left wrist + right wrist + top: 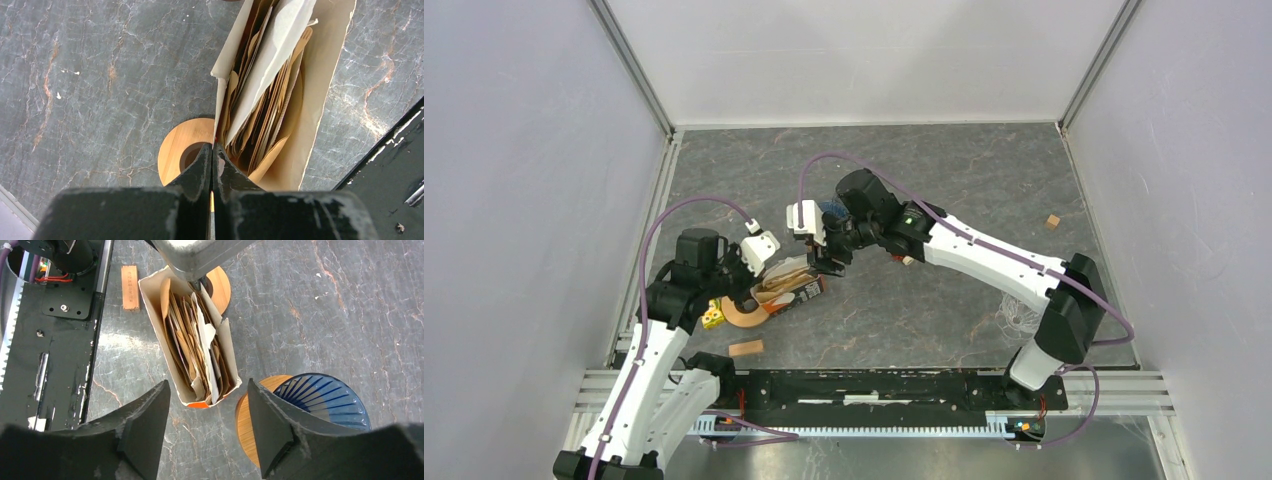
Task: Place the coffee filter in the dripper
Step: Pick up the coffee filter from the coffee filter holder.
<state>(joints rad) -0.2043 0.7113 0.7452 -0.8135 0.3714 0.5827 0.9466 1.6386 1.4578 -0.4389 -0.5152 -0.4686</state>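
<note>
Filters (186, 342) sat packed upright in an open box (154, 310), none in the dripper (327, 400).
Filters were brown and white paper, edges sticking out of the box top. The blue ribbed dripper stood on a round wood base just beside one end of the box. The left gripper (212, 150) had its fingers pressed together, pinching the box's wall edge at the other end, over a wood disc (180, 145). The right gripper (209, 390) hung above the box end near the dripper, fingers spread, holding nothing. A wood block (129, 287) lay near the box on the grey table (100, 75).
</note>
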